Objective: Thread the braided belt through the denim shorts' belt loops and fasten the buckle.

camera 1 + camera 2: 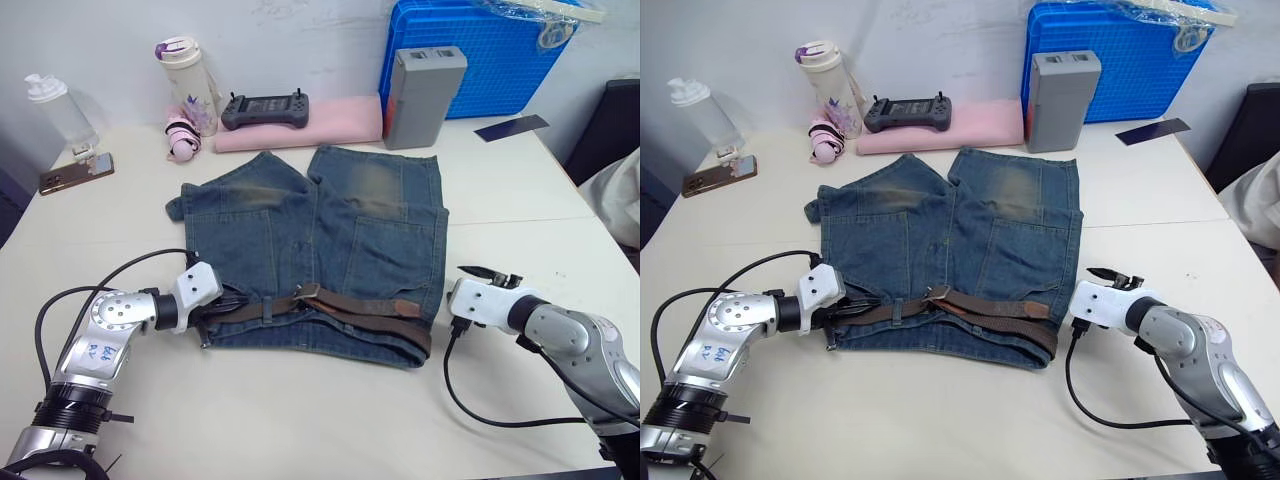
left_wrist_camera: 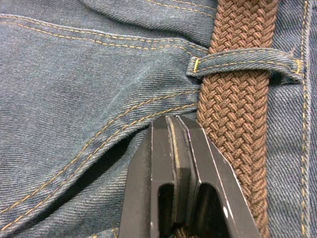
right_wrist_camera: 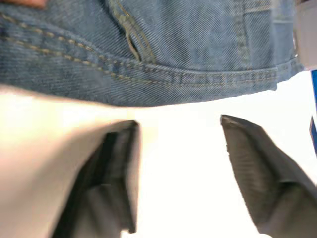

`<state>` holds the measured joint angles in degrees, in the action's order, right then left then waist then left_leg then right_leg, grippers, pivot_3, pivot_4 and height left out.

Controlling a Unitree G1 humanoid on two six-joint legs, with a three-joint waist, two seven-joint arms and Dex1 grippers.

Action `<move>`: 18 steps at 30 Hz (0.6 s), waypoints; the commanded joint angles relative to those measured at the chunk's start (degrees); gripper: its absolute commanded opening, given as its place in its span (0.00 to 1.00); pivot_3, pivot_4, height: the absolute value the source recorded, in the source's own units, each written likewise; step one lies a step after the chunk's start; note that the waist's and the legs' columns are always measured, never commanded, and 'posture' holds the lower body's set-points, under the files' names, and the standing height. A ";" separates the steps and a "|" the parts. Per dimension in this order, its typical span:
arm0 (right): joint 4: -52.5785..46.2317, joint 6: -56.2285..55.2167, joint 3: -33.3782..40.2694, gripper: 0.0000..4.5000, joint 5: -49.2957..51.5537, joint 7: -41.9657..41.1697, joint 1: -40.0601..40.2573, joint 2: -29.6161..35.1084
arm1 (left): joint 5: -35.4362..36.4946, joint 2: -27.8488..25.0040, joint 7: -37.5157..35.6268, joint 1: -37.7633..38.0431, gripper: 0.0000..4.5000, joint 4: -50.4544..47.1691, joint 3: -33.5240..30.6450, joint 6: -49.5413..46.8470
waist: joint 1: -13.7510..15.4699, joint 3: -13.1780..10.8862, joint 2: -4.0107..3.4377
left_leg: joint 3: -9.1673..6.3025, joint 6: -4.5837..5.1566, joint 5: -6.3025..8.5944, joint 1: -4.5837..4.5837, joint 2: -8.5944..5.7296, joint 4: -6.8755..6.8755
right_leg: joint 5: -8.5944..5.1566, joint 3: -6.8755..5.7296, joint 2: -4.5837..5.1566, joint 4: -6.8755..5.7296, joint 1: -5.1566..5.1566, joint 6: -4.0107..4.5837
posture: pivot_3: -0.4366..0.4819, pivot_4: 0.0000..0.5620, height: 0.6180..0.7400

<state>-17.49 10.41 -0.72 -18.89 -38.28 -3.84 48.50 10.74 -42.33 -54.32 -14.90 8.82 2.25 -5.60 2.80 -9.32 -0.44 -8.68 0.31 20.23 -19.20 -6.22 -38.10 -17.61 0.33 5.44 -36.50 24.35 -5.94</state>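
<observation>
1. From the head cameras I see the denim shorts [image 1: 320, 255] spread flat on the white table [image 1: 300, 420], waistband toward me. The braided belt [image 1: 345, 312] runs along that waistband, with a tan tip [image 1: 405, 307] lying near the shorts' right side and a tan tab with what looks like the buckle [image 1: 305, 291] near the middle.
2. My left gripper [image 1: 222, 302] sits at the left end of the waistband, its tips against the belt there. My right gripper [image 1: 487, 275] is moving above bare table just beside the shorts' right edge, apart from the cloth.
3. At the far edge of the table I see a blue crate [image 1: 480, 55], a grey box [image 1: 423, 84], a pink pad [image 1: 300, 128] with a black controller [image 1: 265, 110] on it, two bottles [image 1: 190, 85] and a phone [image 1: 75, 172].
4. On the left wrist camera my black fingers [image 2: 163, 173] are pressed together over the denim, right beside the belt's brown weave. I cannot tell whether any strand is caught between them. One of the belt loops [image 2: 245, 62] crosses over the belt just ahead of the tips.
5. On the right wrist camera my fingers [image 3: 257, 163] stand wide apart over white table, gripping nothing, with the shorts' hem [image 3: 148, 74] just ahead.
</observation>
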 commanded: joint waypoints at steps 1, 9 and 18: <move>-2.00 0.22 2.10 0.98 3.67 -2.62 -0.20 0.54 | -1.69 0.99 0.87 1.21 0.04 2.09 0.97 -1.38 | 0.03 0.00 0.00 | 0.00 0.00 -0.01 0.00 -0.01 0.00 | 0.01 0.00 0.01 0.00 -0.01 0.01 | 0.48 0.27 0.82; -13.93 13.16 6.91 0.98 25.05 -8.60 -7.52 -5.46 | 1.30 2.83 0.62 0.40 0.04 -0.46 -1.59 -4.78 | -0.02 -0.04 -0.04 | -0.01 0.01 -0.02 -0.02 0.00 -0.01 | 0.03 0.00 0.01 0.00 0.00 0.01 | 0.48 0.27 0.82; -25.46 36.76 4.95 0.99 45.95 -4.55 -11.14 -13.61 | 13.98 3.29 0.94 1.06 0.10 -10.50 -11.62 -19.13 | 0.06 -0.42 0.59 | -0.18 0.10 0.03 -0.42 -0.02 -0.03 | 0.03 -0.09 0.05 0.21 0.22 0.02 | 0.48 0.27 0.82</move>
<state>-40.63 45.51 3.35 24.73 -44.04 -14.57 35.14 21.59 -38.60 -53.67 -14.26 1.52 -6.57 -22.60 2.86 -9.74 0.15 -8.87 0.41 20.26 -19.69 -6.23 -38.14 -17.58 0.23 5.48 -36.26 24.64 -5.92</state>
